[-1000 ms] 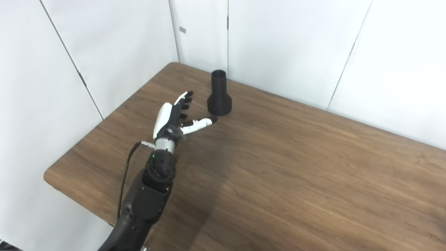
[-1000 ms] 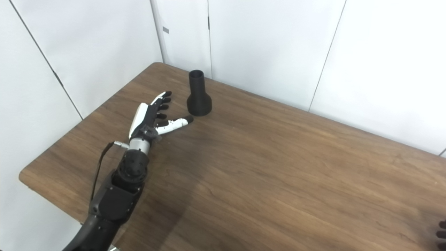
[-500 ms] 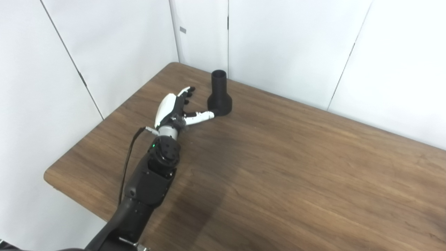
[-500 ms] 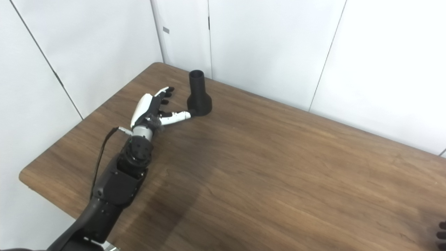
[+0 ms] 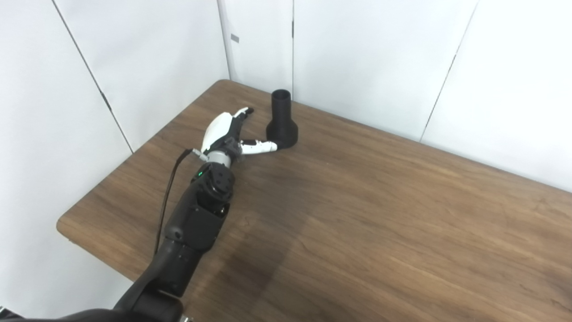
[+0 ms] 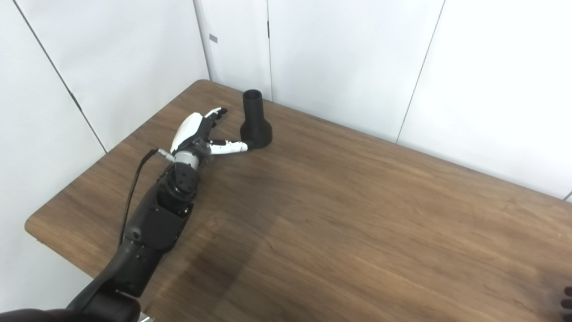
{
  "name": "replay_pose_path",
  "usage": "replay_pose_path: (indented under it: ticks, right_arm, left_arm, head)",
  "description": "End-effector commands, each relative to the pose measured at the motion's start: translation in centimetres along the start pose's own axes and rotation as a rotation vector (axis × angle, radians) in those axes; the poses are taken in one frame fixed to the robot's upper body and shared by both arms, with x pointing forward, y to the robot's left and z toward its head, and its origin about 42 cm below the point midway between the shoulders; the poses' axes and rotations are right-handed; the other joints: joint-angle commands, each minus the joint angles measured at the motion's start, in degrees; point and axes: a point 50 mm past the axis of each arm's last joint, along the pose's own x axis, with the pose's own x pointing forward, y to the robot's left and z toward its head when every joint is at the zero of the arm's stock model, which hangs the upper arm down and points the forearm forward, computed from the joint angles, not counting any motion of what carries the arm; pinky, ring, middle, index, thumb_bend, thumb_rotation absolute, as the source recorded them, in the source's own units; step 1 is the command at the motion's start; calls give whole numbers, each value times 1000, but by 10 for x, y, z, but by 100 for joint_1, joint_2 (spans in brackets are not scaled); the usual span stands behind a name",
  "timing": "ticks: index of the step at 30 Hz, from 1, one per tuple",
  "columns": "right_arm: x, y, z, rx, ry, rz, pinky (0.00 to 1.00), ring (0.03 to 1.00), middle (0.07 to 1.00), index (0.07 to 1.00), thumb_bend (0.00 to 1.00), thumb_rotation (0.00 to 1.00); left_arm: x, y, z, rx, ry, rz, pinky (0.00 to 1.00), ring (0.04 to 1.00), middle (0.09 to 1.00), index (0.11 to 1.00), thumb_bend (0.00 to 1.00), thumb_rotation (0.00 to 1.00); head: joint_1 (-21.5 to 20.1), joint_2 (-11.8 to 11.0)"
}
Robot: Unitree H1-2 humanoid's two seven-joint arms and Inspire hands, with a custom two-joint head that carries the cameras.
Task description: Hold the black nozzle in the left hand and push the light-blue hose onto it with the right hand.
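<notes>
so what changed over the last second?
The left robot hand reached forward across the table toward the black nozzle, fingers apart; its thumb tip now sits at the nozzle's base, nothing gripped yet. The nozzle stayed upright in place. The right robot hand stayed at the frame edge. No hose in view.

Bright, even light fills both views, and the white walls (image 5: 371, 53) look slightly washed out. The tabletop (image 5: 380, 214) shows a soft sheen on its right half and a broad, soft-edged shadow across its near middle. The arm (image 5: 196, 223) casts only a faint shadow. Focus is fairly sharp throughout, with mild grain.
</notes>
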Motion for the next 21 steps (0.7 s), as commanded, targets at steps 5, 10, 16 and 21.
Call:
replay_pose_path:
  ticks: [5,10,16,21]
  right_arm:
    - [-2,-7,8,-19,-27,-16,381,517,557,505,859,595]
    - [-4,-5,11,-20,-26,-11,379,516,556,503,829,590]
    - [-5,-6,10,-29,-22,-9,391,531,568,516,790,591]
    - [-5,-3,10,-28,-24,-7,383,518,556,507,815,602]
  left_arm:
    - [7,-2,11,28,3,-34,770,885,909,891,1000,391]
    - [6,-8,15,61,12,-56,728,880,902,891,1000,390]
    - [8,-15,17,61,25,-82,729,895,909,899,1000,405]
    - [15,-21,16,66,50,-89,727,875,885,890,1000,421]
  head:
    - [-55,18]
    - [-108,0]
    - [-152,9]
    - [-205,-34]
